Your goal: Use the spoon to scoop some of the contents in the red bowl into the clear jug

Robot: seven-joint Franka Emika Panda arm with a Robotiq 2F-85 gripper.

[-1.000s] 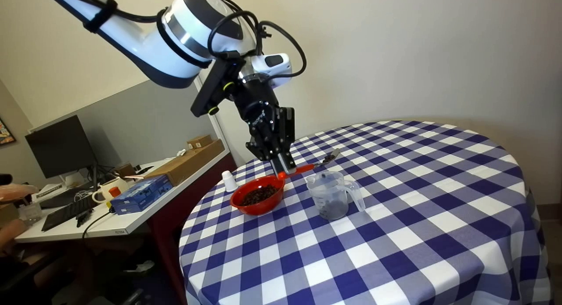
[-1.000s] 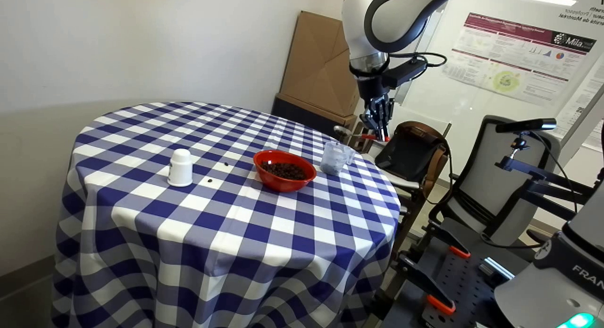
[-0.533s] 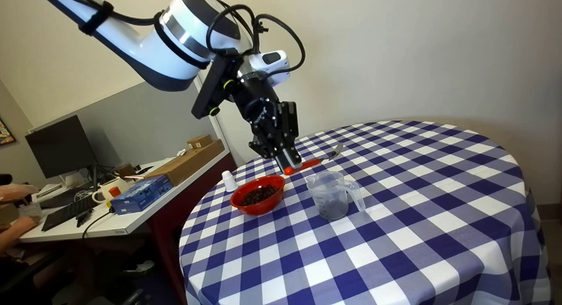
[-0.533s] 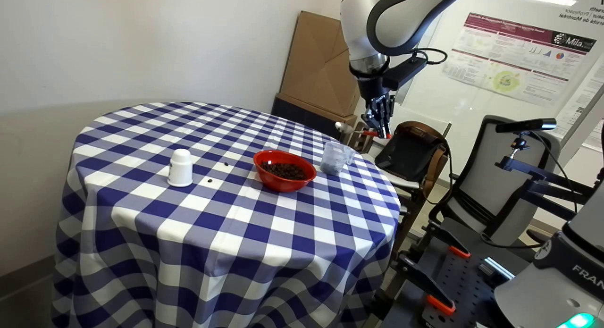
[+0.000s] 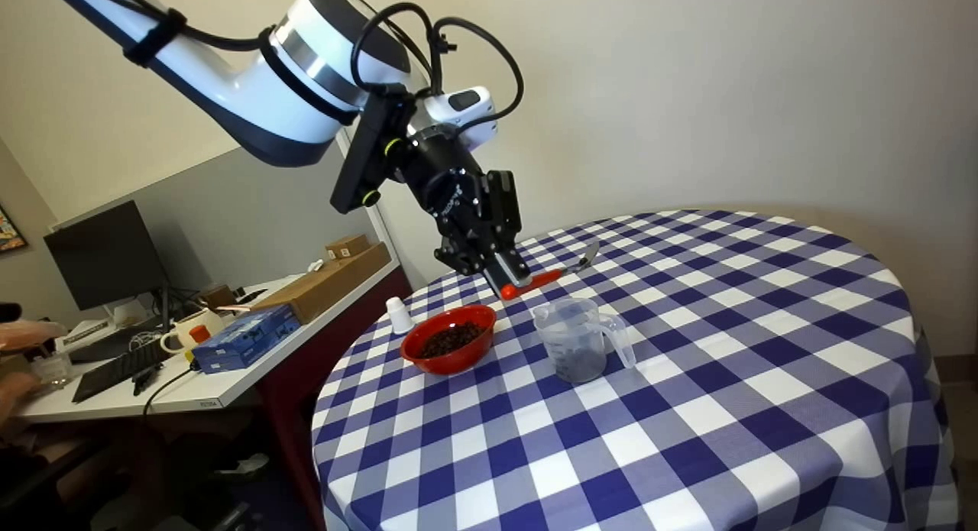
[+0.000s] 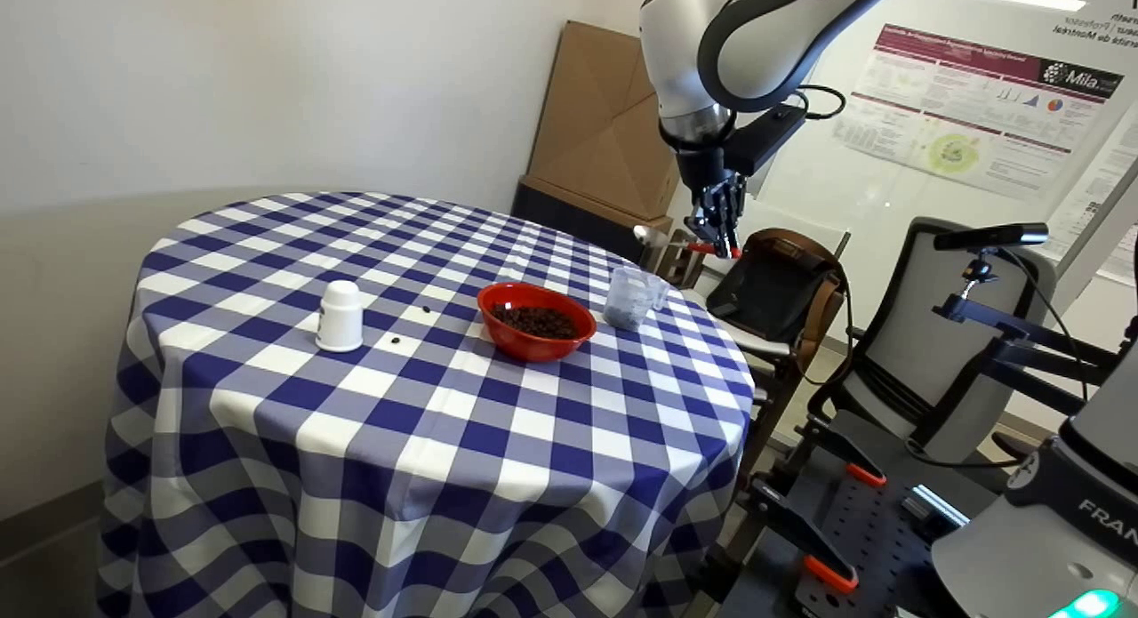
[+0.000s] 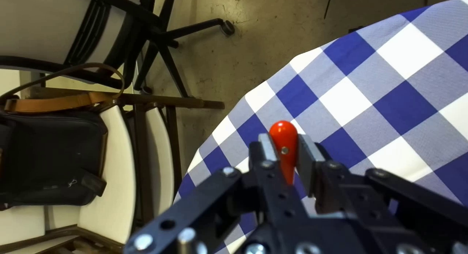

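The spoon (image 5: 544,279) held aloft in the gripper (image 7: 287,144)
In an exterior view the spoon tilts up towards two o'clock, its red handle pinched between fingers (image 7: 268,146) drawn in until only the handle separates them; whether its tip carries anything is too small to tell. The clear jug (image 5: 573,336) stands upright between four and five o'clock from the gripper, lower than the spoon. At nine o'clock from the jug, the red bowl (image 5: 462,363) holds the dark, loose contents (image 5: 452,338). A white container (image 5: 399,317) stands at ten o'clock from the bowl, all three on a checked tablecloth (image 5: 688,454).
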